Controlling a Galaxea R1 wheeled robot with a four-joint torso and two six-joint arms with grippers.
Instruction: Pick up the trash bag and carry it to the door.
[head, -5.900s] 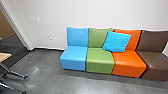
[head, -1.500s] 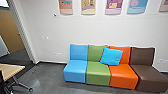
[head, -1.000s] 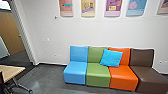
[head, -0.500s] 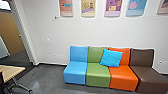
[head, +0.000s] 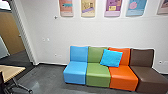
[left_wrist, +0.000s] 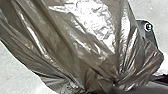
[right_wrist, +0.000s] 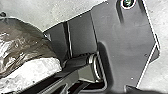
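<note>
Left wrist view: a shiny brown trash bag (left_wrist: 62, 42) is spreading over a pale floor (left_wrist: 15, 67), its creased plastic gathering into tight folds beside the left gripper (left_wrist: 115, 83). Whether that gripper is opening or gripping the bag, I cannot tell. Right wrist view: the rounded side of brown plastic is showing next to the robot's own dark parts; the state of the right gripper, too, I cannot tell. Head view: four joined seats are standing along a white wall (head: 85, 31), running blue (head: 75, 71), green (head: 98, 73), orange (head: 122, 75) and brown (head: 150, 75). A bright blue cushion (head: 111, 58) is leaning across the green and orange backs. Colourful posters (head: 88, 8) are hanging above. At the left, a wooden door (head: 10, 32) is standing beyond a light-topped table (head: 12, 70).
</note>
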